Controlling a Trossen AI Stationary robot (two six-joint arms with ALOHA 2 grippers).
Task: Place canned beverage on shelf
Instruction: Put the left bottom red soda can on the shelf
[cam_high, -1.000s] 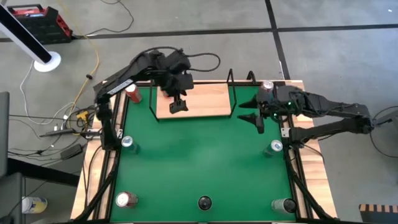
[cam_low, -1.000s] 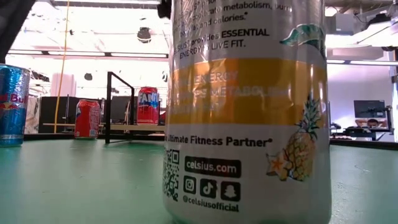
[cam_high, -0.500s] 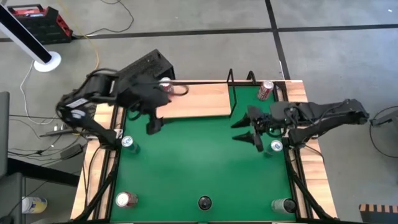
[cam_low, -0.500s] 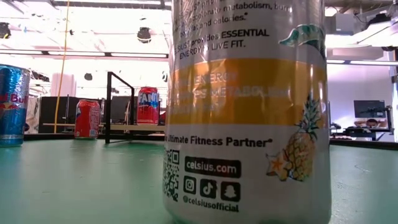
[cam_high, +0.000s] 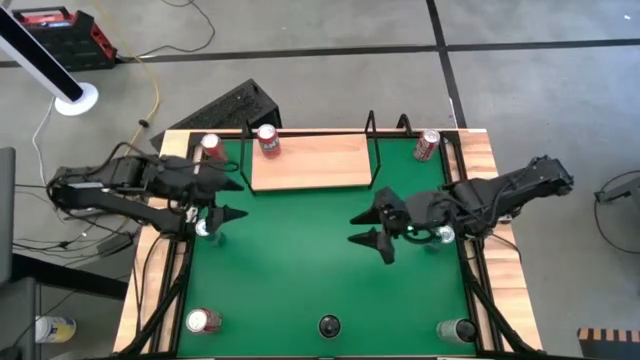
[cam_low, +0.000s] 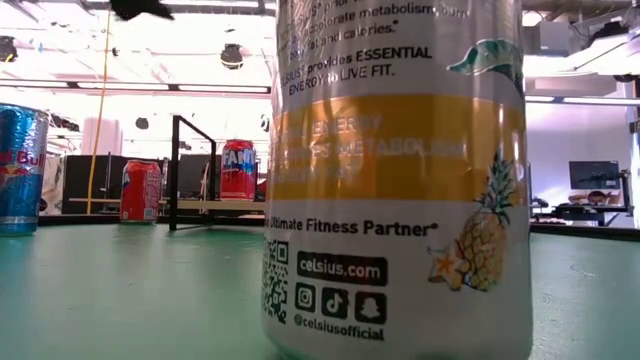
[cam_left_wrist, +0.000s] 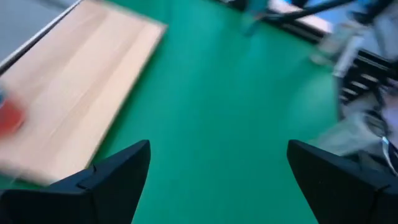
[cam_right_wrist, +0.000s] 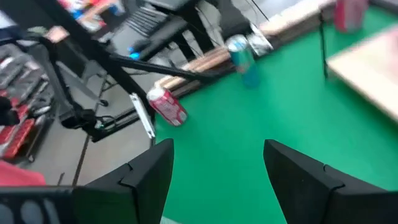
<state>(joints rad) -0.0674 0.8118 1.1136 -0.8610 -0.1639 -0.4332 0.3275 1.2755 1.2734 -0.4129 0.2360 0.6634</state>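
Note:
The shelf (cam_high: 310, 162), a light-wood board with black rod frames at its ends, lies at the table's far side. A red can (cam_high: 267, 140) stands upright on the shelf's left end, also seen in the low view (cam_low: 238, 170). My left gripper (cam_high: 232, 198) hovers open at the table's left edge, beside a blue-and-silver can (cam_high: 205, 228); in its wrist view (cam_left_wrist: 211, 180) nothing is between the fingers. My right gripper (cam_high: 366, 229) hangs open over the green mat right of centre, and its wrist view (cam_right_wrist: 217, 168) shows it empty.
More cans stand around the mat: red ones at the far left (cam_high: 210, 148) and far right (cam_high: 427, 145), one under the right arm (cam_high: 443, 236), and two at the near corners (cam_high: 203, 321) (cam_high: 457, 329). A tall white-and-orange can (cam_low: 395, 180) fills the low view.
My left gripper, open throughout, has drawn back from above the shelf toward the table's left edge, uncovering the red can that stands on the shelf. My right gripper has travelled from the far right toward the table's middle and near side, rolling as it went.

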